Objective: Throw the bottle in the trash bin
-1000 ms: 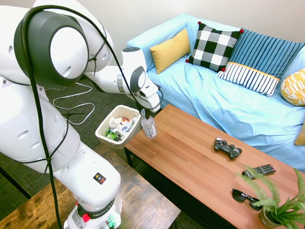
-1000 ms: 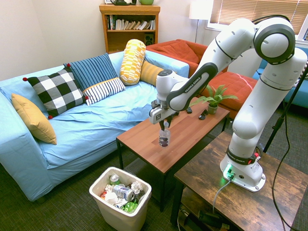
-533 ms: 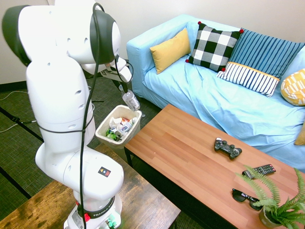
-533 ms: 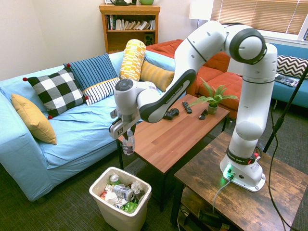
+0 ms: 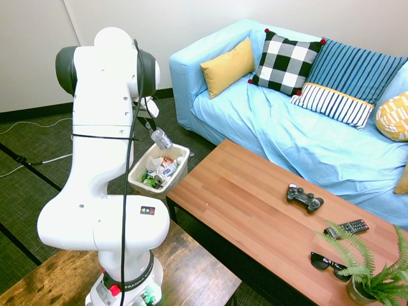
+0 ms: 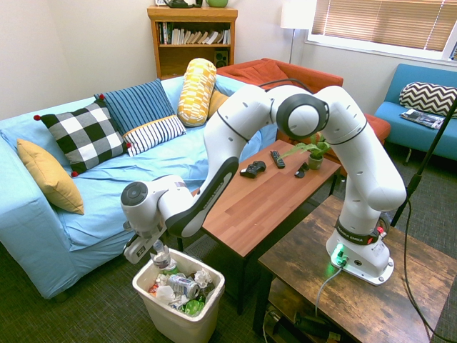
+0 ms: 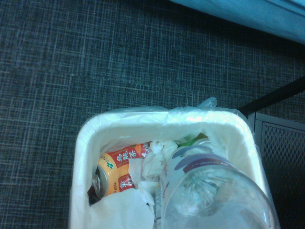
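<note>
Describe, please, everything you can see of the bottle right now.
The bottle is small, clear plastic with a pale label band, apparently empty. It hangs tilted from the shut gripper, held near its top, just above the open bin that already holds cans and crumpled paper. Nothing else touches it. In the wrist view its clear base looms over the bin's opening.

The sofa (image 5: 299, 137) was light blue, with a mustard yellow cushion (image 5: 227, 66) at upper middle, a black-and-white checked one (image 5: 285, 60) with red pompoms, and a navy striped one (image 5: 354, 69) over a white one with dark stripes (image 5: 336, 104). The coffee table (image 5: 255, 210) was reddish-brown wood. The trash bin (image 6: 166, 316) at lower left was cream-white, the bottle (image 6: 161, 256) clear, and the can (image 7: 116, 168) inside orange and red.
</note>
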`<state>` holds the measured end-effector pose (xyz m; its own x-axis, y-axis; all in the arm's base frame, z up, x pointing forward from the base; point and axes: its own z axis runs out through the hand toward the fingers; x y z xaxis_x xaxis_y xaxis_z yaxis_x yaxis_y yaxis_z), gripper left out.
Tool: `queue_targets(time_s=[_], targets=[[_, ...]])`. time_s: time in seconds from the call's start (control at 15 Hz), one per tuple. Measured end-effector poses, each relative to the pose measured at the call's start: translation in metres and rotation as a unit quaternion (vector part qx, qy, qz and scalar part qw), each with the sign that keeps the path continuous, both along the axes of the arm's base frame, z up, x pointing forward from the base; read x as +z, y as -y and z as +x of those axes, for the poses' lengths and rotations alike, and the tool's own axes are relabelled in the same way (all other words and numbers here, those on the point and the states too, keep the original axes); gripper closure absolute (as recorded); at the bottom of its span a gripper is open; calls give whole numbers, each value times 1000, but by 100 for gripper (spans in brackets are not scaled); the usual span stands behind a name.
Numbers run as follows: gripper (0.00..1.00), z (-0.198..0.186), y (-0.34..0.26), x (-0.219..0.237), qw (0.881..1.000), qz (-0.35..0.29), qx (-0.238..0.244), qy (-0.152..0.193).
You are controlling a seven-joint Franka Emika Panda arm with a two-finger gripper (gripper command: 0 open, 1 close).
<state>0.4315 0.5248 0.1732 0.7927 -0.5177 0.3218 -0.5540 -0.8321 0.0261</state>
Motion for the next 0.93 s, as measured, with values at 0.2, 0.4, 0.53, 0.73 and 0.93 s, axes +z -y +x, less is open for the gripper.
queue_targets(time_s=[0.2,0.4,0.53,0.73,0.93], targets=[[0,8,-3,-37,1000,-12,-5,-17],[0,8,-6,-39,1000,-14,-4,-20],[0,9,-5,-40,1000,-17,-5,-20],[0,8,-4,-41,1000,-17,-9,-20],[0,9,-2,-43,999,-16,-19,-24]])
